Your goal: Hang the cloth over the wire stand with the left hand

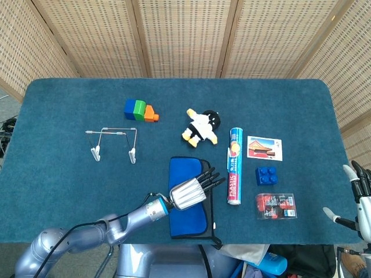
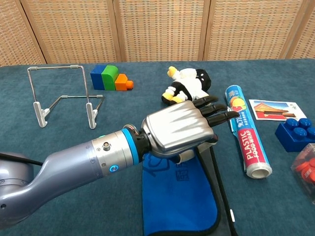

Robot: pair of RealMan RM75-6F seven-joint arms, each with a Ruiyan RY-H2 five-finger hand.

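Note:
The cloth (image 1: pixel 186 223) lies near the table's front edge, its blue side up with a dark border showing along the right. My left hand (image 1: pixel 191 192) is over its middle with the fingers stretched toward the right. In the chest view the blue cloth (image 2: pixel 177 201) rises to the underside of the left hand (image 2: pixel 179 129), which seems to pinch its edge. The wire stand (image 1: pixel 113 142) stands upright and bare, well to the left of the cloth, also seen as the wire stand (image 2: pixel 64 93). My right hand (image 1: pixel 359 200) hangs open at the table's right edge.
Coloured blocks (image 1: pixel 140 110) sit behind the stand. A stuffed doll (image 1: pixel 202 126) lies behind the cloth. Just right of the cloth lies a roll of plastic wrap (image 1: pixel 233 167), then a picture card (image 1: pixel 265 147), a blue brick (image 1: pixel 266 175) and a red packet (image 1: pixel 276 206).

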